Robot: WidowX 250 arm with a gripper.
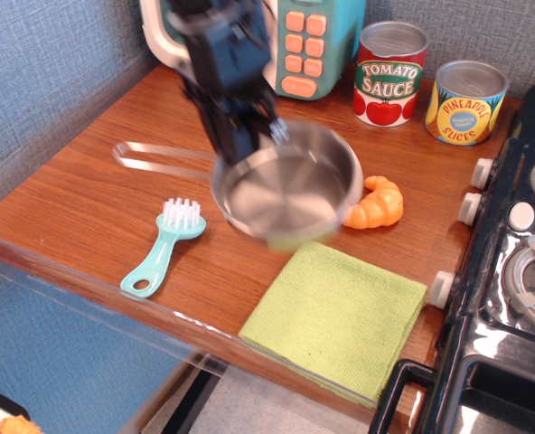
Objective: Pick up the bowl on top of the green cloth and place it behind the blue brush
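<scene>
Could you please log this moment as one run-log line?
phase: carry | gripper: shut on bowl | bowl: airborne, off green cloth | target: behind blue brush

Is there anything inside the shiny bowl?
Empty. The bowl shows only its bare shiny bottom while the pincer grips its rim, lifted off the green cloth.
</scene>
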